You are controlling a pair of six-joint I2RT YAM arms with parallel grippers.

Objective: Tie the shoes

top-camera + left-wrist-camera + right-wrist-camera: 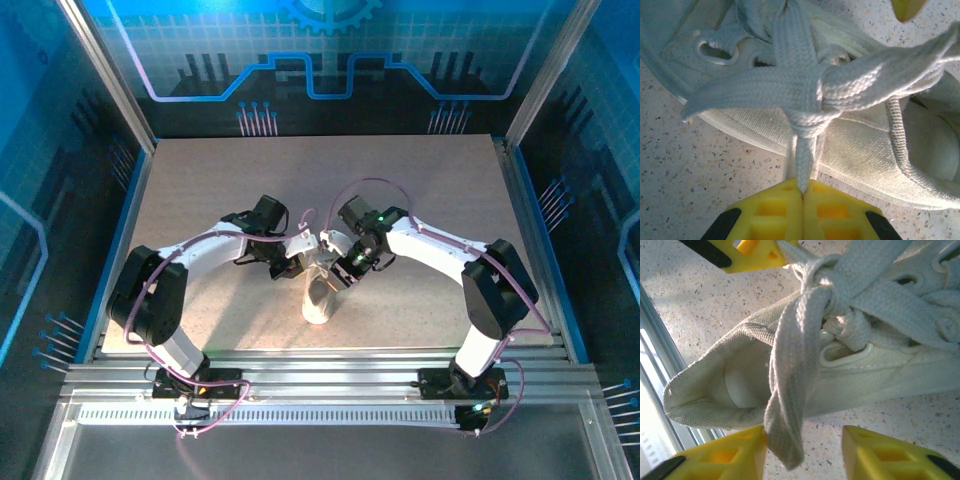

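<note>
The white sneaker (pixel 320 300) stands on the table between both arms, heel toward the near edge. My left gripper (pixel 802 192) is shut on a lace strand (pixel 804 160) that runs up into the knot (pixel 810 100) over the shoe's side (pixel 865 150). My right gripper (pixel 805 450) is open beside the shoe's heel opening (pixel 740 380). A folded lace loop (pixel 787 405) hangs down from the knot between its yellow fingers (pixel 725 455), brushing the left one, not pinched. From above, the left gripper (pixel 308 247) and the right gripper (pixel 345 265) crowd over the laces.
The speckled tabletop (pixel 200 190) stretches free behind and beside the shoe. An aluminium rail (pixel 320 375) borders the near edge, close to the heel, also seen as a rail (pixel 650 340). Blue panel walls (pixel 320 60) enclose the cell.
</note>
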